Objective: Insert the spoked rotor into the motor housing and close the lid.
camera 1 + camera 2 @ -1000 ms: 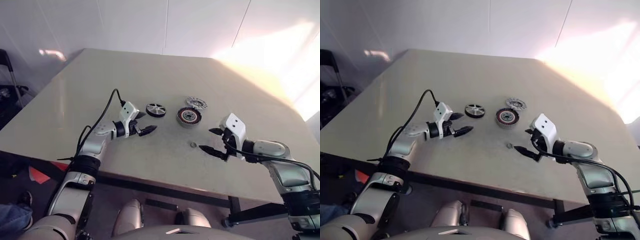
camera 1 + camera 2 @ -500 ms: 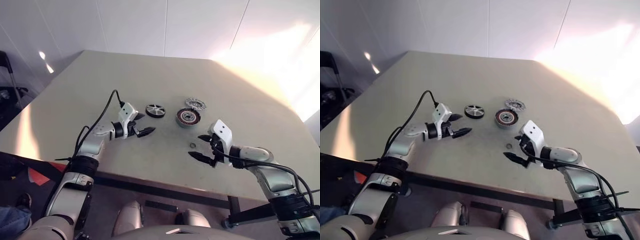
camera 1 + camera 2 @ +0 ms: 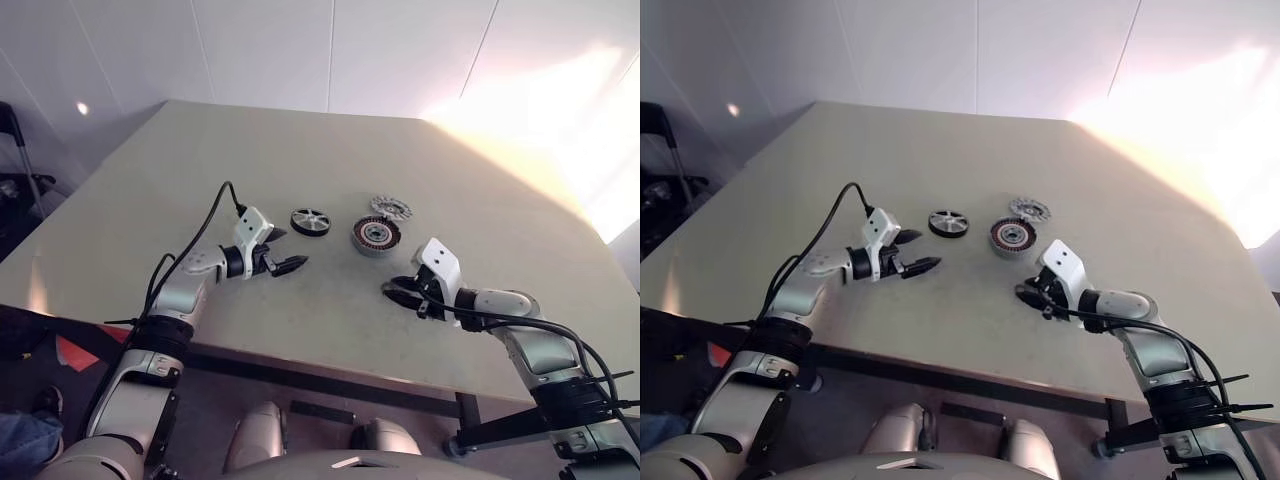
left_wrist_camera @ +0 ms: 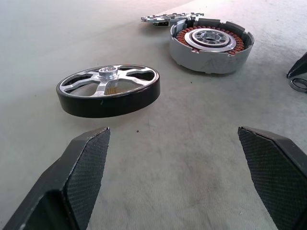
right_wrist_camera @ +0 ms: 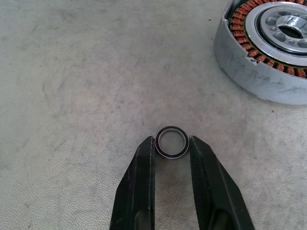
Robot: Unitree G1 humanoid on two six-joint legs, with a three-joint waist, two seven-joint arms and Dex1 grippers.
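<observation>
The spoked rotor (image 3: pixel 311 221), black-rimmed with silver spokes, lies flat on the table just ahead of my left gripper (image 3: pixel 288 248). That gripper stands open and empty, its wide-apart fingers (image 4: pixel 86 163) short of the rotor (image 4: pixel 108 90). To the rotor's right sits the motor housing (image 3: pixel 376 235), a ring with coppery windings around a silver hub (image 5: pixel 268 48). The ribbed silver lid (image 3: pixel 391 207) lies just behind it. My right gripper (image 3: pixel 392 290) is low on the table in front of the housing. Its two fingers press both sides of a small dark ring (image 5: pixel 171 128).
The beige table (image 3: pixel 300 330) has its front edge close below both grippers. A white wall stands behind the table. Bright light falls across the table's right side. A dark chair (image 3: pixel 15 150) stands at the far left, off the table.
My right gripper has moved left and down to the small ring, and its fingers have come together on it. The left arm has kept still. The camera has kept still.
</observation>
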